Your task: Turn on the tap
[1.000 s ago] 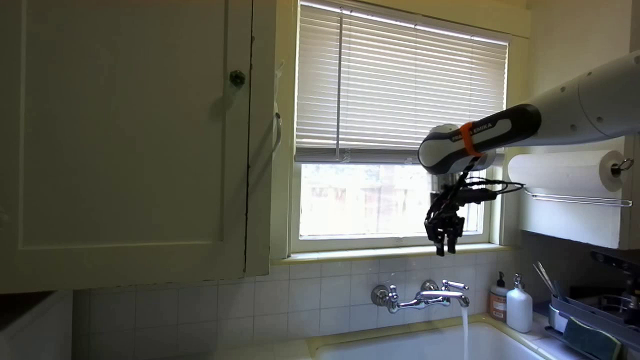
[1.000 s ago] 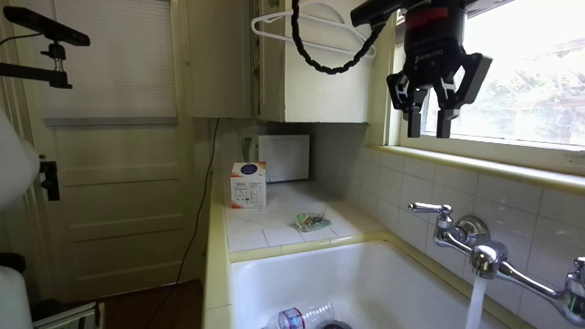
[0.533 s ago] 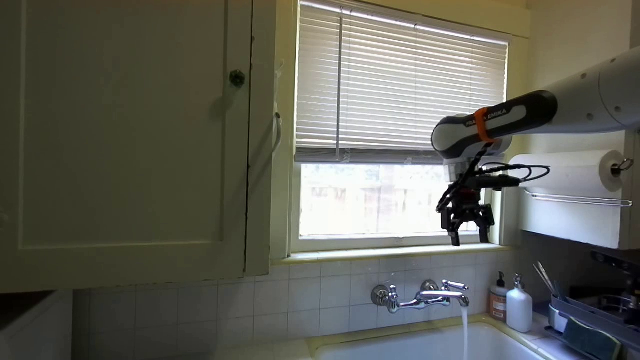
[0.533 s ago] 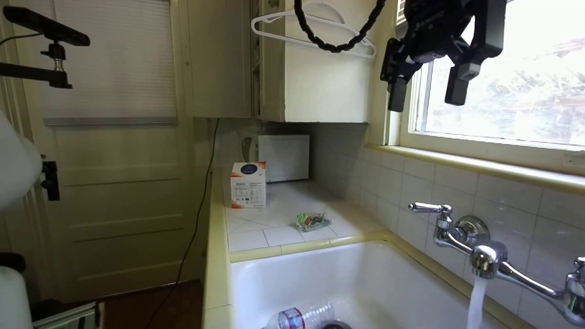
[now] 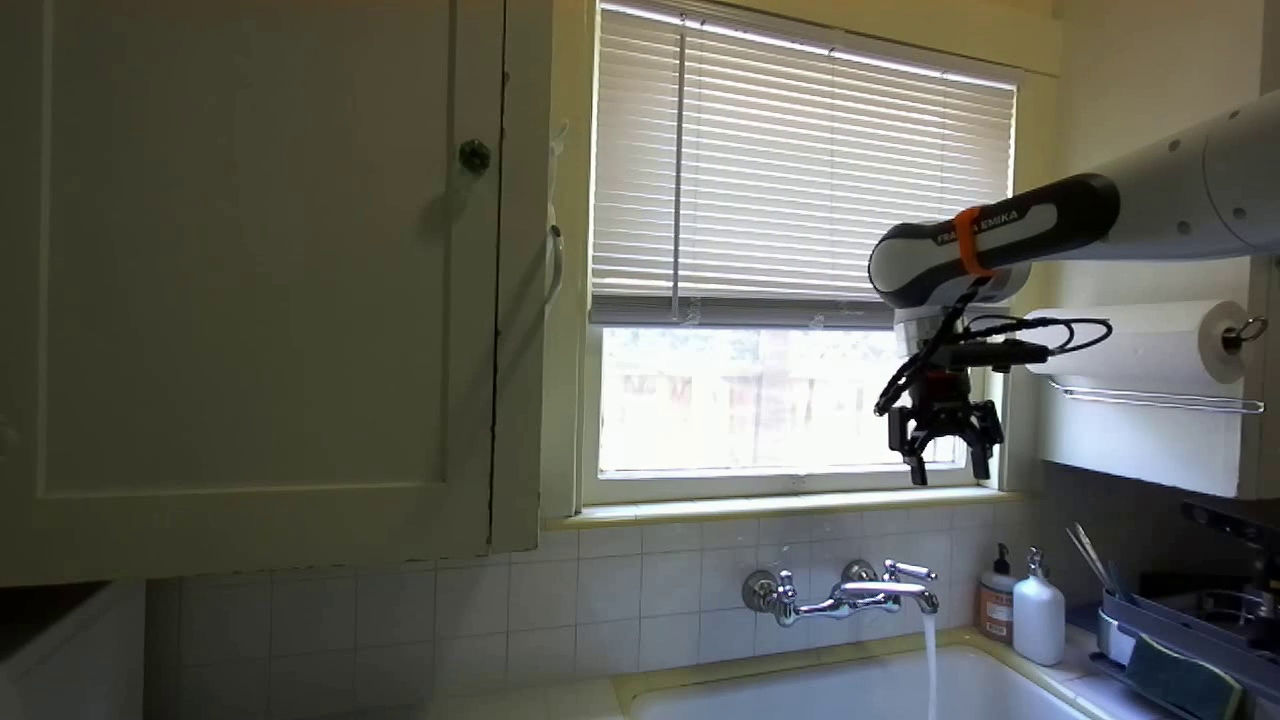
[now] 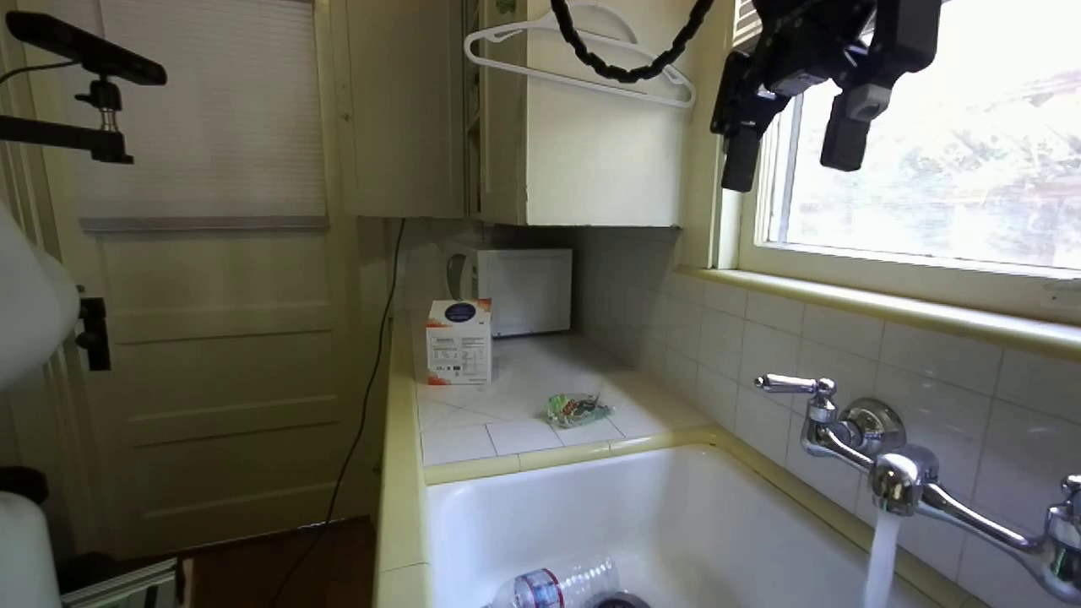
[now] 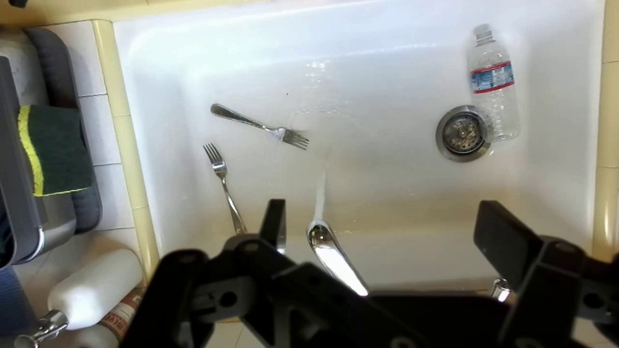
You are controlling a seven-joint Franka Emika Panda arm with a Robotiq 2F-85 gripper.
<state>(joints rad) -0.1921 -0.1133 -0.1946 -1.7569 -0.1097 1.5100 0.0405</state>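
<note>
The chrome tap (image 5: 885,590) is mounted on the tiled wall behind the sink, and water (image 5: 930,660) runs from its spout. Closer up in an exterior view, a lever handle (image 6: 784,384) points outward beside the running spout (image 6: 902,481). My gripper (image 5: 949,473) hangs well above the tap in front of the window, pointing down. Its fingers (image 6: 844,145) are spread wide and hold nothing. In the wrist view the spout (image 7: 336,256) shows far below, between the open jaws, with its base hidden behind the gripper body.
Inside the sink (image 7: 387,96) lie a plastic bottle (image 7: 494,87) by the drain and two forks (image 7: 244,118). A white soap bottle (image 5: 1038,620), an orange-labelled bottle (image 5: 996,605) and a dish rack (image 5: 1190,630) stand beside it. The window sill (image 5: 780,508) juts out above the tap.
The fingers have opened from a narrow gap to a wide one. My gripper has risen and shifted right in an exterior view, away from the tap. Water flows the same throughout.
</note>
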